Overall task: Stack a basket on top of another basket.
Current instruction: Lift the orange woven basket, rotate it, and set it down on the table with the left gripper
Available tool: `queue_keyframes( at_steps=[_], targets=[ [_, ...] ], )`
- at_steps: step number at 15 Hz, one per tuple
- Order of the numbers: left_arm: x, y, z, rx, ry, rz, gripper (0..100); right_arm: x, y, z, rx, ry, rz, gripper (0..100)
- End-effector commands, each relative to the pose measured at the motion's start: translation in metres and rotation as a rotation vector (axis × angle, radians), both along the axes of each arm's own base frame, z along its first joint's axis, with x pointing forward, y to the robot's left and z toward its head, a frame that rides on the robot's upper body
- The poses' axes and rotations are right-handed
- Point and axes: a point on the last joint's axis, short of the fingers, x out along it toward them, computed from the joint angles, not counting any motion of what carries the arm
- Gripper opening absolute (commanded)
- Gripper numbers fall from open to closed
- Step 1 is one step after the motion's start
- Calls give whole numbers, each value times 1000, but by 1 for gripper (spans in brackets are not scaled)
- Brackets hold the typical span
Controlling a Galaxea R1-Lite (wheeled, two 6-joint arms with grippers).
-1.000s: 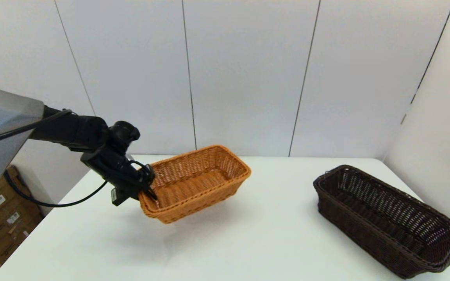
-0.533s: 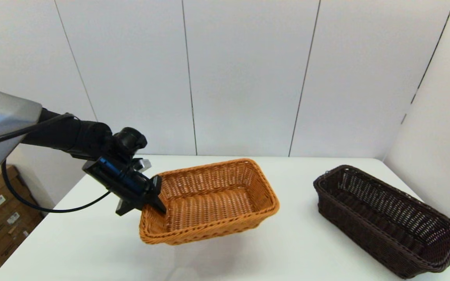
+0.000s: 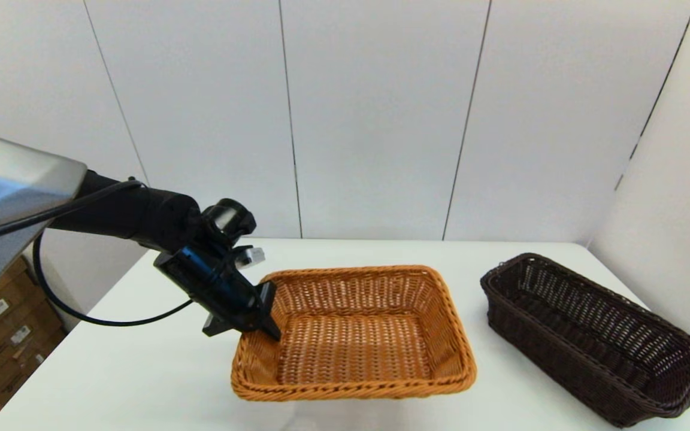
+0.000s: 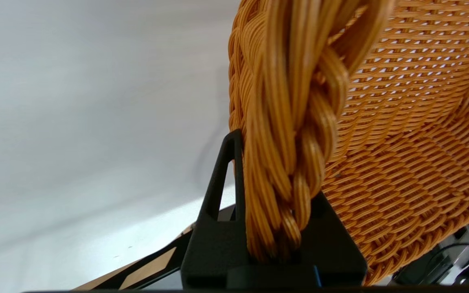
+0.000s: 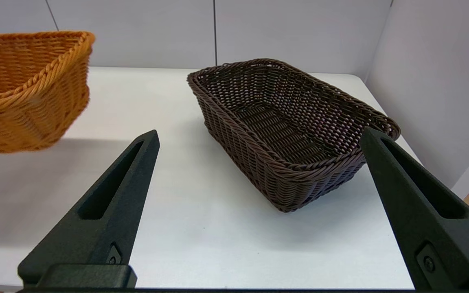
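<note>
Pinching the braided rim of the orange-tan basket at its left short end, the left pincer holds it above the white table, one finger inside the wall and the other outside; the left wrist view shows the twisted rim strands squeezed between the two black fingers. This basket hangs tilted over the middle front of the table, with its open side facing up. The dark brown basket rests on the table to the right, well apart from the orange one. The right pincer stands near the table's front with its fingers spread wide, aimed at the dark basket and holding nothing
</note>
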Motion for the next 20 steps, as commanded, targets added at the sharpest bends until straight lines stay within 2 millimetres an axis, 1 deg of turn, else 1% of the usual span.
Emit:
queue_keyframes(
  at_steps=[1,2,4,8,13,18,20],
  targets=[
    [4,-12,-8,-14,-21,-23,0,0,0,0,-1,2,1,100],
    [5,-14,-9,-13,-25,-27,0,0,0,0,-1,2,1,100],
    [14,-17,-12,-1,-32,-11,0,0,0,0,-1,2,1,100],
    [28,-20,-32,75,-18,32,0,0,0,0,-1,2,1,100],
    [40,-23,-36,69,-20,59,0,0,0,0,-1,2,1,100],
    [44,-25,-46,76,-4,56,0,0,0,0,-1,2,1,100],
    [44,-25,-46,76,-6,56,0,0,0,0,1,2,1,100]
  ],
)
